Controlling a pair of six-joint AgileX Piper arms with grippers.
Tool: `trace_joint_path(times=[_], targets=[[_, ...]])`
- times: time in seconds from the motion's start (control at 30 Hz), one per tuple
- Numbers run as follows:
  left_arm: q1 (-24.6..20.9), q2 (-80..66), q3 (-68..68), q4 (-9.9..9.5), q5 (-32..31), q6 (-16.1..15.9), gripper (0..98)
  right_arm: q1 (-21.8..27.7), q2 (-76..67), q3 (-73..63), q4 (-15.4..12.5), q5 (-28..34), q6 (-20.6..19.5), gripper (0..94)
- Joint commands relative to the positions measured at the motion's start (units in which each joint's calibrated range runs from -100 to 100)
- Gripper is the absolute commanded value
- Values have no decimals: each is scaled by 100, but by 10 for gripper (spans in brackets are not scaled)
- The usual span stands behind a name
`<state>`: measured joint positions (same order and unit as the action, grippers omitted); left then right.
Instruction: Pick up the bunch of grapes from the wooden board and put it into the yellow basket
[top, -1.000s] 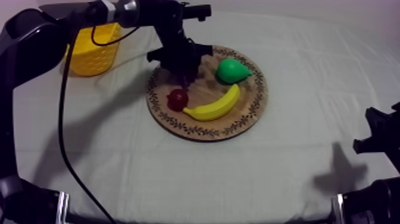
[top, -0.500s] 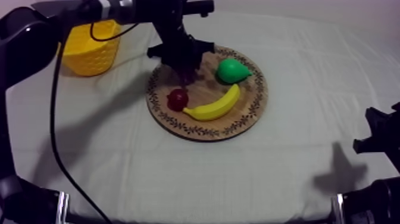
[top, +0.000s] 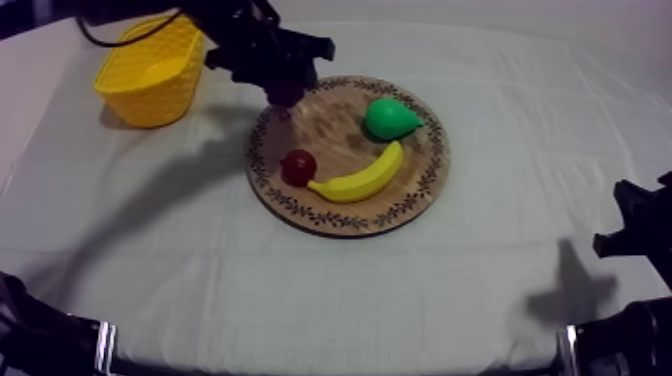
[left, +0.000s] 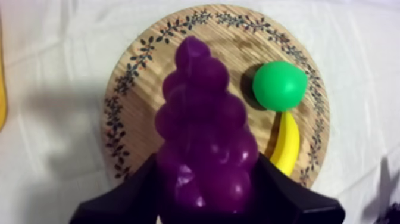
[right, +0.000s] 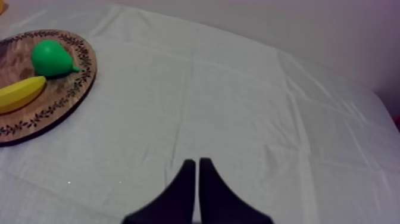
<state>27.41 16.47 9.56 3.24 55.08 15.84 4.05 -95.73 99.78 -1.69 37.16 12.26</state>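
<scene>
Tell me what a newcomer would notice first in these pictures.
The purple bunch of grapes, clamped in the left tool, hangs above the edge of the wooden board nearest the yellow basket. On the board lie a green pear, a banana and a small red fruit. The right tool sits shut, low over the bare cloth.

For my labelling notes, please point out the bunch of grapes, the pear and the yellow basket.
bunch of grapes (left: 205, 137): left wrist view, middle of the bunch.
pear (top: 388, 118): top view, middle of its green body.
yellow basket (top: 150, 103): top view, its front wall.
</scene>
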Motion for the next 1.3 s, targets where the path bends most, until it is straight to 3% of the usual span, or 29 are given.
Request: trace_joint_path(times=[0.0, 0.2, 0.63, 0.87, 1.27], targets=[[-31, -922, 803, 0, -86, -28, 366, 1, -2, -1, 1, 2, 1, 5], [-348, -1987, 1994, 50, -375, -99, 371, 1, -2, -1, 1, 2, 2, 5], [-1800, -2556, 2900, 220, -477, -634, 369, 1, -2, -1, 1, 2, 2, 5], [-2199, -2016, 2345, 253, -319, -808, 369, 1, -2, -1, 1, 2, 2, 5], [-2307, -405, 283, 223, 117, -854, 369, 1, -2, -1, 1, 2, 1, 5]])
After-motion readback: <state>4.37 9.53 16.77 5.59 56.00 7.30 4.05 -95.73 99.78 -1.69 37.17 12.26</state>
